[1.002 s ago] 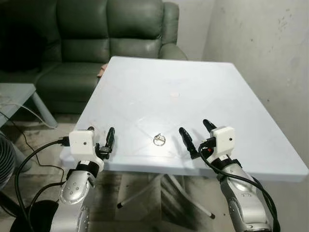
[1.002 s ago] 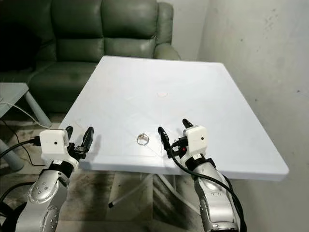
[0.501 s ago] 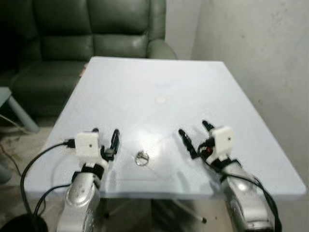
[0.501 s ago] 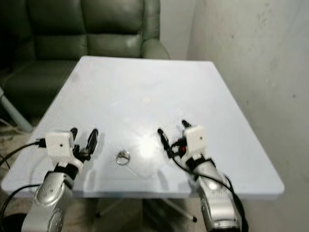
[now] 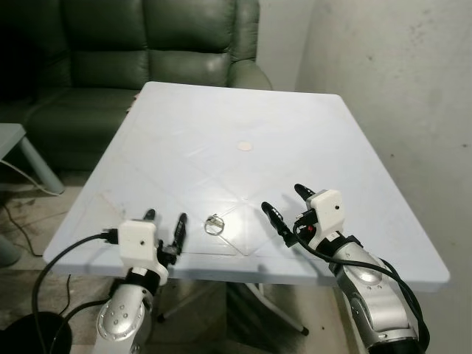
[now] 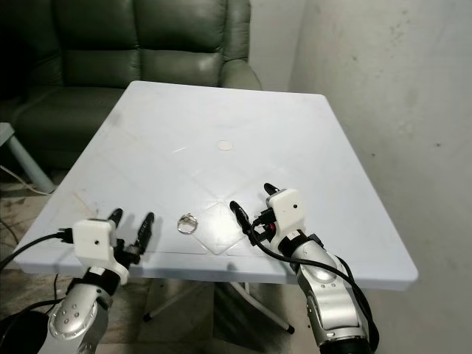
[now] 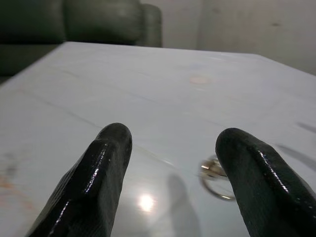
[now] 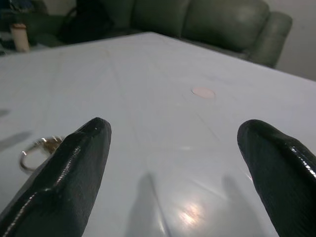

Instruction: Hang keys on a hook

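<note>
One key ring (image 5: 214, 223) lay flat on the white worktop (image 5: 243, 110), near its front edge and between the two grippers. It was a small silver loop with a little metal piece attached at one side; whether a key hung from it was too small to tell, and no clear long axis could be made out.

Two grippers hovered low over the front of the worktop, each with two black fingers. The left gripper (image 5: 164, 227) sat just to the robot's left of the ring, its fingers (image 7: 94, 182) spread apart and holding nothing; in the left wrist view the ring lay just ahead, partly behind the edge of one finger. The right gripper (image 5: 286, 208) was on the other side of the ring, a little farther from it, fingers (image 8: 69, 173) also wide apart and empty.

One small round pale mark (image 5: 243, 146) showed farther back on the worktop. One dark green sofa (image 5: 155, 44) stood behind it, and a grey wall (image 5: 398, 88) ran along the right.
</note>
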You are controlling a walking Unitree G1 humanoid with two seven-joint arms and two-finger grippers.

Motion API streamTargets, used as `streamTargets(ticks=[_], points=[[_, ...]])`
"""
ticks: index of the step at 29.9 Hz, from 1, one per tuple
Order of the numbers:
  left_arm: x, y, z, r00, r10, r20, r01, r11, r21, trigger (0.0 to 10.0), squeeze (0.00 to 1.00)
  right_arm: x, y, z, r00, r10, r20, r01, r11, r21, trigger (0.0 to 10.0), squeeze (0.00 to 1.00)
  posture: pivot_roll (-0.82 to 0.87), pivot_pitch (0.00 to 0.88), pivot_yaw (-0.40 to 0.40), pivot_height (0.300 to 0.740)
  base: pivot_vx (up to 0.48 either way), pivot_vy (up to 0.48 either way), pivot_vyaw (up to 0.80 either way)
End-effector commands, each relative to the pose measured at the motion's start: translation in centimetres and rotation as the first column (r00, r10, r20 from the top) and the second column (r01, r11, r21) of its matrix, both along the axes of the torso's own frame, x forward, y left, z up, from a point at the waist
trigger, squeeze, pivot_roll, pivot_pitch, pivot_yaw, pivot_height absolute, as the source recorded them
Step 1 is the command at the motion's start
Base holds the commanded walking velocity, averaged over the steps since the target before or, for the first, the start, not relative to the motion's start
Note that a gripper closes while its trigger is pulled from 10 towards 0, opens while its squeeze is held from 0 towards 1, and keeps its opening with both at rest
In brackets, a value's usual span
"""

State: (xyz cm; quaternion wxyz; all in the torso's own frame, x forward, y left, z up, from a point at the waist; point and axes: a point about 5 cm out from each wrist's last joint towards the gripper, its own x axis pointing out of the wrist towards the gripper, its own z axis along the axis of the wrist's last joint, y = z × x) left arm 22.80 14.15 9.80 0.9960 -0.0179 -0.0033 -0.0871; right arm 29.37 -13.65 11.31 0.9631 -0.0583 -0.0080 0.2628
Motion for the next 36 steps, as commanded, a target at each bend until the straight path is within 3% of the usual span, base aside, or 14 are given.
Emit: streamTargets(ticks=[1,13,16,21,30,36], points=[[-0.3,-0.3,0.4,0.999,-0.036,0.027,0.036,0.999,0.021,10.0,0.0,0.6,-0.1,0.3,1.0,0.005,-0.003,-0.005,1.0,-0.026,10.0,0.0,-0.07,0.031,-0.044,0.728,0.0,0.0,0.0],[-1.0,-1.4,0.3,0.994,-0.104,0.029,0.103,0.994,0.022,10.0,0.0,1.7,0.2,1.0,0.999,0.052,0.001,-0.051,0.997,-0.065,10.0,0.0,-0.07,0.045,-0.054,0.728,0.0,0.0,0.0],[-1.7,-1.6,0.3,0.996,-0.085,0.031,0.083,0.995,0.053,10.0,0.0,2.4,1.2,1.4,0.995,0.097,0.033,-0.093,0.991,-0.098,10.0,0.0,-0.04,0.067,-0.072,0.728,0.0,0.0,0.0],[-2.0,-1.0,0.2,0.999,-0.033,0.023,0.033,0.999,0.036,10.0,0.0,2.3,2.0,1.3,0.99,0.139,0.029,-0.135,0.986,-0.097,10.0,0.0,-0.02,0.072,-0.085,0.728,0.0,0.0,0.0],[-2.8,-1.9,0.1,0.996,-0.088,0.019,0.087,0.994,0.062,10.0,0.0,2.4,2.7,0.9,0.983,0.183,0.024,-0.179,0.977,-0.114,10.0,0.0,0.01,0.066,-0.096,0.728,0.0,0.0,0.0],[-2.0,-0.9,0.2,1.0,-0.026,0.008,0.026,0.999,-0.022,10.0,0.0,2.5,2.7,1.3,0.984,0.167,0.061,-0.163,0.984,-0.071,10.0,0.0,0.0,0.057,-0.094,0.728,0.0,0.0,0.0]])
